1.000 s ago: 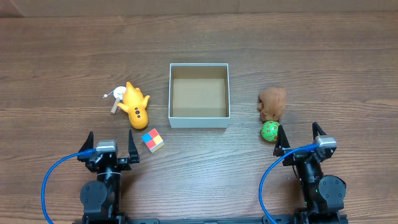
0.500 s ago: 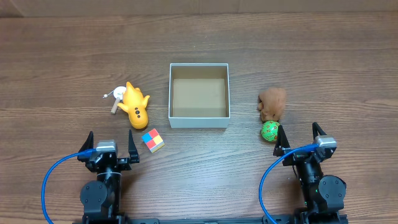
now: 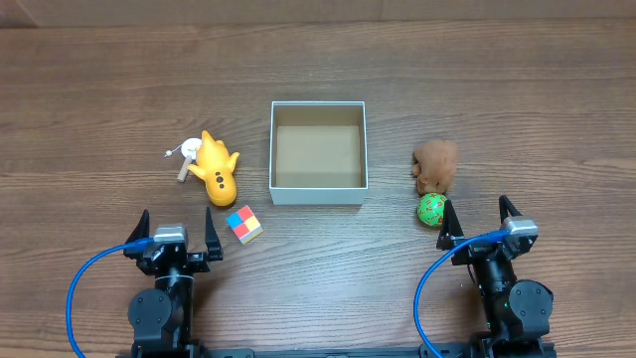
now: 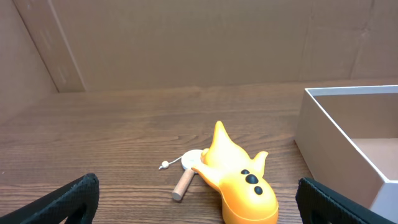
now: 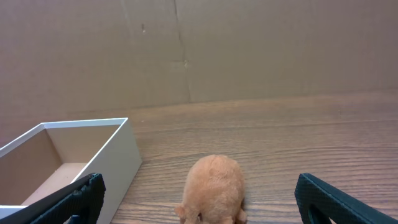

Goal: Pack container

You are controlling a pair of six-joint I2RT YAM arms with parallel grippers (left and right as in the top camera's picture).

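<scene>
The container (image 3: 319, 192), a square white-walled box with a brown floor, sits mid-table and holds nothing; it also shows in the left wrist view (image 4: 329, 134) and the right wrist view (image 5: 118, 158). A yellow toy (image 3: 216, 167) (image 4: 239, 180) with a small wooden stick lies left of it. A multicoloured cube (image 3: 244, 224) lies in front of that. A brown plush (image 3: 435, 165) (image 5: 214, 190) and a green ball (image 3: 431, 210) lie to the right. My left gripper (image 3: 175, 231) (image 4: 199, 202) is open near the front edge. My right gripper (image 3: 481, 221) (image 5: 199, 199) is open, just in front of the ball.
A cardboard wall (image 4: 186, 43) stands behind the wooden table (image 3: 318, 80). Blue cables (image 3: 79, 298) loop by both arm bases.
</scene>
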